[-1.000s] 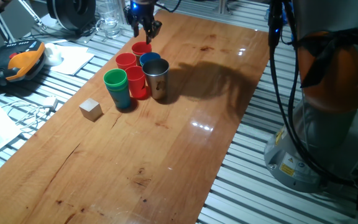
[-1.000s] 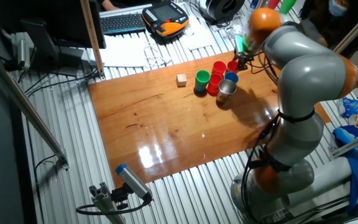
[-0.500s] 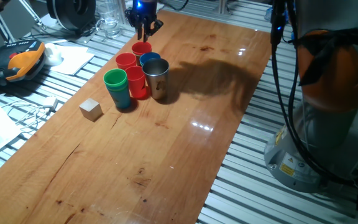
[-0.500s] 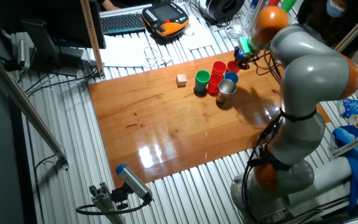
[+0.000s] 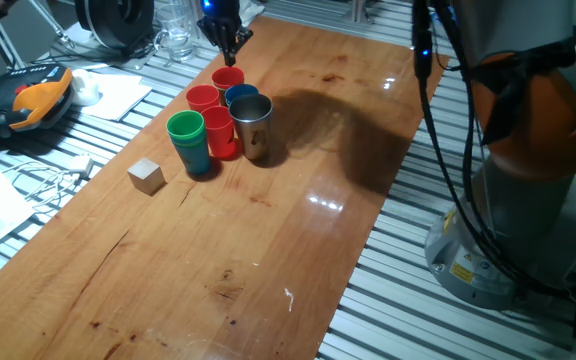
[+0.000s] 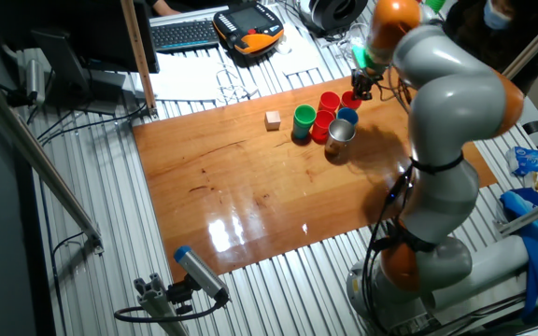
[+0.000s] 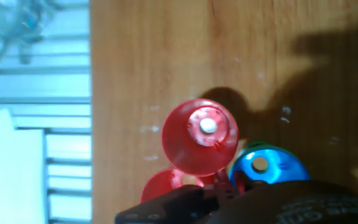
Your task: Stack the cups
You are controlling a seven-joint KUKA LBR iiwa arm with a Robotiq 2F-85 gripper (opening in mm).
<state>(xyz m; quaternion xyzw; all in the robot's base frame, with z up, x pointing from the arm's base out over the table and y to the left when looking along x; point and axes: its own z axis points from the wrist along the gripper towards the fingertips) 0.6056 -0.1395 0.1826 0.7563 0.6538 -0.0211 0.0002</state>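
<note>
Cups (image 5: 220, 118) unmoved, clustered just below pincer (image 5: 226, 38), pincer no higher since earlier frame, rear red cup (image 7: 199, 137) directly underneath, jaw state unclear.

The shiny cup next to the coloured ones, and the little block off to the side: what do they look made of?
The shiny cup looks like polished steel: grey, with mirror-like reflections on its wall. The coloured cups, such as the green cup, look like smooth plastic in flat, saturated colour. The little block seems to be plain pale wood, matte, though its grain is too small to see.
</note>
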